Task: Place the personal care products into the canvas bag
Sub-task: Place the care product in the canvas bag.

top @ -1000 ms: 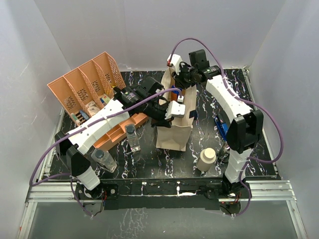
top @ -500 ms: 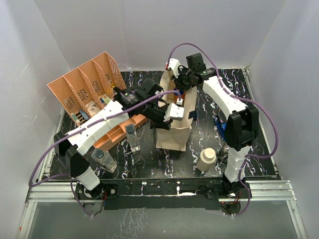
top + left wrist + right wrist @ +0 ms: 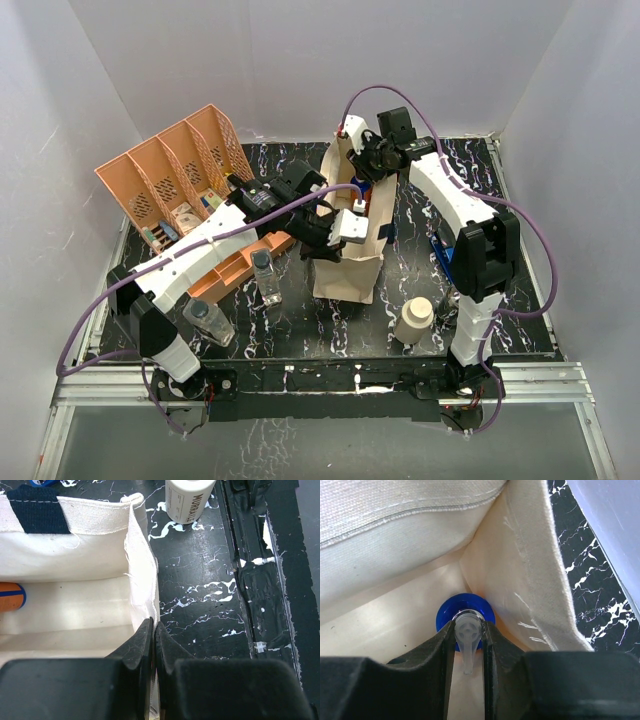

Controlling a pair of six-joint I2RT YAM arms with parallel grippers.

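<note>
Looks light, this one: right gripper [image 3: 468,630] nips the pump bottle [image 3: 465,602] by its hard, slick neck down in the bag [image 3: 410,510], left gripper [image 3: 154,630] clamped tight on the floppy rim.

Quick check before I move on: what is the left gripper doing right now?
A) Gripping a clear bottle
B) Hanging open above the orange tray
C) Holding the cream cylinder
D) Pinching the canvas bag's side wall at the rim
D: in the left wrist view the left gripper has its fingers shut on the side wall of the canvas bag, while the right gripper holds the pump bottle inside it.
</note>
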